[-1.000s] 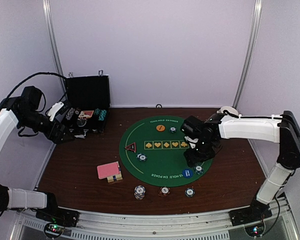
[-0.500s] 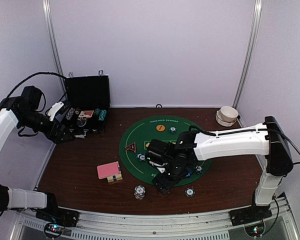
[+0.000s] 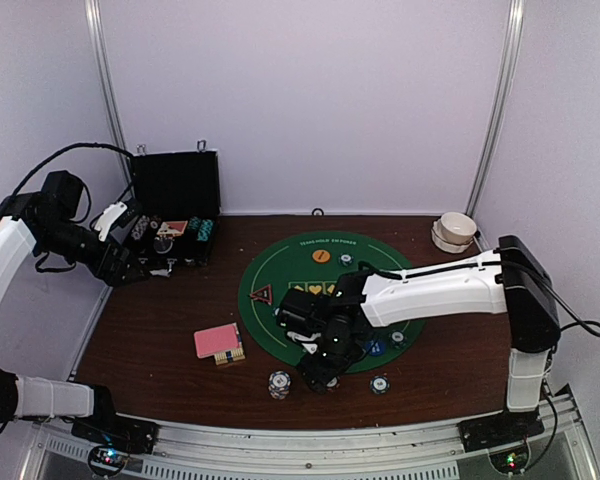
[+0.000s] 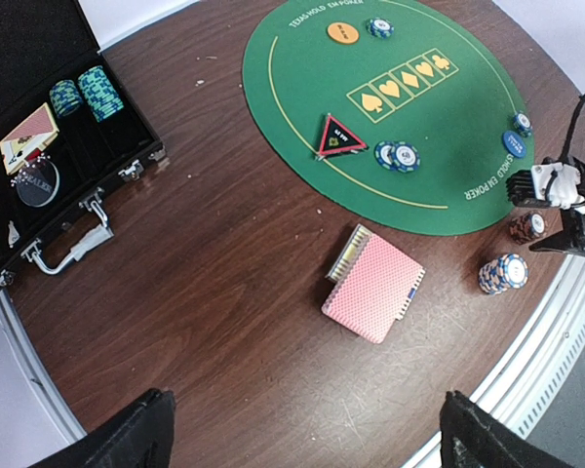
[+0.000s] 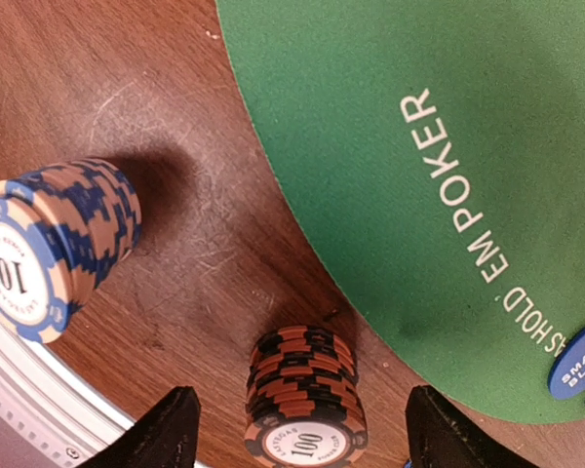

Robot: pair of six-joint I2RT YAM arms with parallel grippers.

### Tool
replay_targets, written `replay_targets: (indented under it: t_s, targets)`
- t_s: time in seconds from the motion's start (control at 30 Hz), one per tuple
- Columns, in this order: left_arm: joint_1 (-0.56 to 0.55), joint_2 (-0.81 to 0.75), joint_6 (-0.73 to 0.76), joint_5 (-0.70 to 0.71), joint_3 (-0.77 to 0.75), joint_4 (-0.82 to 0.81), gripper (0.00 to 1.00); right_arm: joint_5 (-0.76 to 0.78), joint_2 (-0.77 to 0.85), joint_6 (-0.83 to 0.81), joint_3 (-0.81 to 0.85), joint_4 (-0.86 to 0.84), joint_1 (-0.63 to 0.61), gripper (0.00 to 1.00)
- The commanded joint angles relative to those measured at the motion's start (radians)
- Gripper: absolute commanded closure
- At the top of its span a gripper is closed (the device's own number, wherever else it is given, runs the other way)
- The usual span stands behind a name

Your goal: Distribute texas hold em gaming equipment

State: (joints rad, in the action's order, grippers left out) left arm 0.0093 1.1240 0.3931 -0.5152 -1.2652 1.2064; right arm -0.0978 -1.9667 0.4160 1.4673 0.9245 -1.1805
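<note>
My right gripper [image 3: 318, 372] hangs low over the table's front edge, just off the green poker mat [image 3: 325, 300]. In the right wrist view it [image 5: 302, 392] stands open astride an orange-black stack of poker chips [image 5: 307, 400], with a gap on each side. A blue-tan chip stack [image 5: 49, 249] stands to its left. Pink-backed cards [image 3: 218, 341] lie left of the mat. On the mat are a red-black triangle marker [image 4: 338, 136], an orange disc [image 4: 342, 32] and a blue disc [image 5: 580, 361]. My left gripper [image 4: 307, 439] is open and empty, high above the table's left part.
An open black case [image 3: 175, 205] with more chips and cards stands at the back left, next to my left arm. A white bowl [image 3: 456, 228] sits at the back right. Another chip stack [image 3: 380, 383] stands near the front edge, right of my right gripper.
My right arm has swung from the mat's right side to the front edge, coming down around the orange-black chip stack. The left arm has not moved.
</note>
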Motion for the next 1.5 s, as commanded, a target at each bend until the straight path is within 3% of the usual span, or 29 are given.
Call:
replay_targets:
  t_s: [0.0,0.53,1.03,1.47]
  targets:
    - [-0.005,-0.007,0.018,-0.005,-0.022,0.004,0.02,-0.004,-0.023,-0.009,0.019,-0.003,-0.004,0.25]
    - [-0.005,-0.004,0.016,-0.007,-0.02,0.004,0.02,0.041,-0.043,-0.013,0.018,0.011,0.004,0.35]
    - [-0.005,-0.006,0.016,-0.007,-0.023,0.004,0.02,0.026,-0.03,-0.017,0.018,0.013,0.008,0.53]
    - [-0.005,-0.004,0.018,-0.009,-0.02,0.005,0.02,0.028,0.017,-0.021,0.038,0.078,0.007,0.57]
